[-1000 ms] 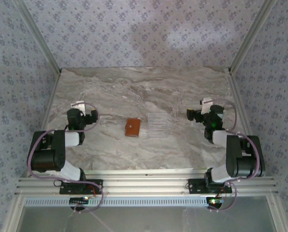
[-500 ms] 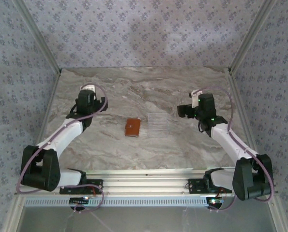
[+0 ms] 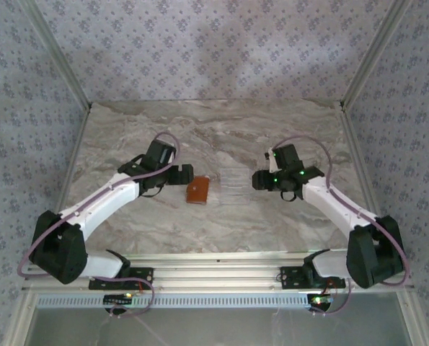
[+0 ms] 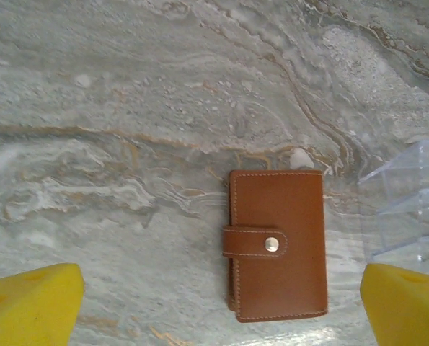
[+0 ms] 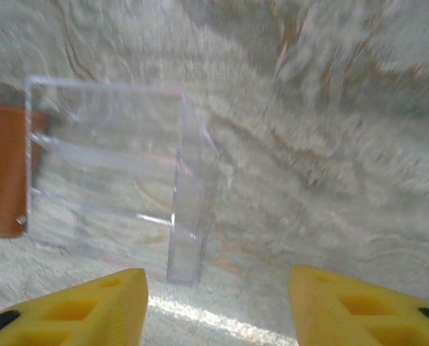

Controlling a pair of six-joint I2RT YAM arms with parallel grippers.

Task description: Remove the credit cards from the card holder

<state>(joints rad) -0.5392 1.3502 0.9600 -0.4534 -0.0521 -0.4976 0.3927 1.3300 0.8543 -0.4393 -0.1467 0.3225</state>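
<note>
**Card holder is snapped shut, so the strap comes first**

I'm standing by the rig with both arms leaning in over the marble worktop (image 3: pixel 127 137). The left pincer (image 4: pixel 214 308) hangs wide open with nothing in it. The brown card holder (image 4: pixel 275 241) lies flat just ahead of it, inside the span of its yellow fingers (image 4: pixel 27 303) but nearer the tray-side one. The right pincer (image 5: pixel 218 310) also has its jaws apart and empty, though set narrower than the left. The clear tray (image 5: pixel 113 187) sits right in front of it, and the holder pokes out past the tray's far edge.

The holder is closed, with its strap (image 4: pixel 255 243) buttoned over the front by a metal snap (image 4: pixel 272 244). I reckon the credit cards are tucked inside, so nothing comes out until that snap pops.

How I'd play it:
- **Pin it:** one pincer presses the holder's body down away from the strap, since flat leather on polished stone will probably skate.
- **Pop the snap:** the other gets a fingertip under the strap's free end, the end pointing at the tray, and peels upward rather than dragging sideways.
- **Mind the tray:** it sits just beside the holder with a small gap, so the right pincer should come in over it, not through it.
- **Line up:** the left pincer should centre on the holder before it drops.
</note>
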